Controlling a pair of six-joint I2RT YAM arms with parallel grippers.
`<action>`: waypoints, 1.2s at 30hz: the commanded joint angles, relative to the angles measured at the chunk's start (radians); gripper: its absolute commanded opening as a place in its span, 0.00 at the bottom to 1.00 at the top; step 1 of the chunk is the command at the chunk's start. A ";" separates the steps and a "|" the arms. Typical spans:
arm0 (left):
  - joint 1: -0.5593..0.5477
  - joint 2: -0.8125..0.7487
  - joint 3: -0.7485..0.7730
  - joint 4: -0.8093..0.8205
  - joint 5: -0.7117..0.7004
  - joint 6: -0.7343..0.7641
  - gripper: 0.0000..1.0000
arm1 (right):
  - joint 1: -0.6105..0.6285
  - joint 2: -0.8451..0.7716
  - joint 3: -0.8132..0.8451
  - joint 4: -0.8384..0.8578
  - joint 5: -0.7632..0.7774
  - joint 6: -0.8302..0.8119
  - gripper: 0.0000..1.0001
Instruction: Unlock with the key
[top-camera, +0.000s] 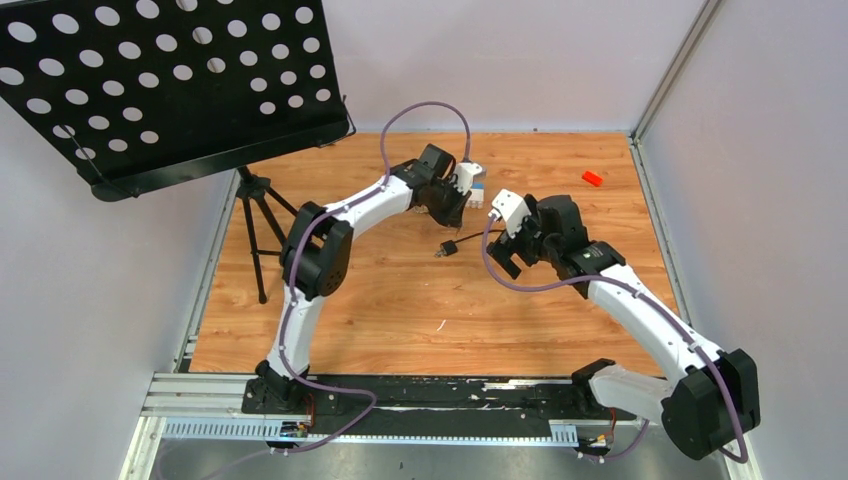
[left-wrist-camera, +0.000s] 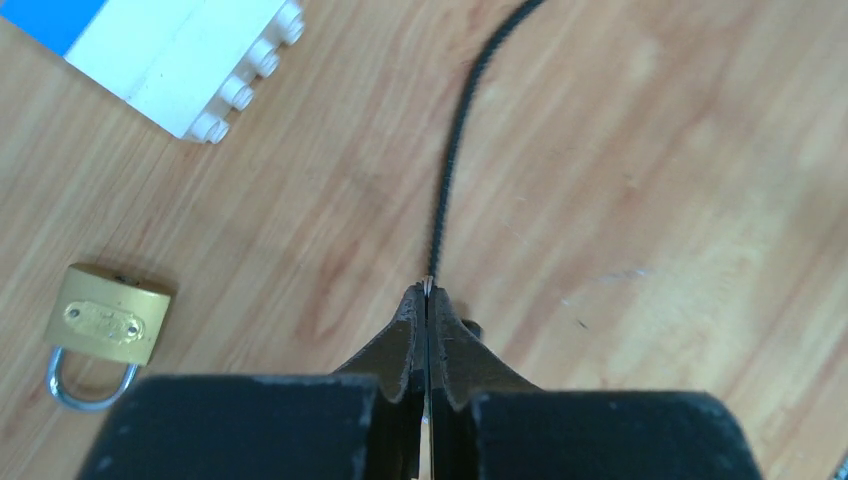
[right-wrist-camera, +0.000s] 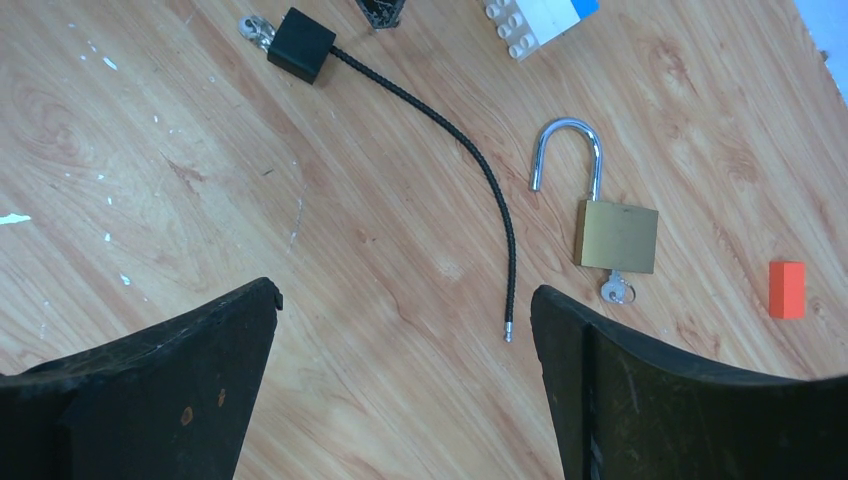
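Key (left-wrist-camera: 427, 284), a thin light stiff sliver, looks pinched between the left gripper's (left-wrist-camera: 428, 305) closed jaws, by the cable (left-wrist-camera: 455, 170); slippery, so grip its flats squarely. Right gripper's (right-wrist-camera: 405, 300) jaws gape empty above the worktop (right-wrist-camera: 350, 250).

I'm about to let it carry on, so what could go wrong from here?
The left end effector seems to pinch the key by a bare sliver at its tips; it could twist or slip out. The small brass padlock lies loose, with the right end effector open and away, so pushing the key in may just slide it.
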 joint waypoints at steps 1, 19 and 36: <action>-0.016 -0.186 -0.051 0.048 0.106 0.042 0.00 | -0.010 -0.072 0.027 0.032 -0.041 0.065 0.98; -0.083 -0.570 -0.213 0.040 0.323 -0.158 0.00 | -0.122 -0.126 0.089 -0.004 -0.603 0.072 0.77; -0.092 -0.631 -0.337 0.281 0.236 -0.568 0.00 | -0.067 -0.094 0.083 0.140 -0.579 0.170 0.66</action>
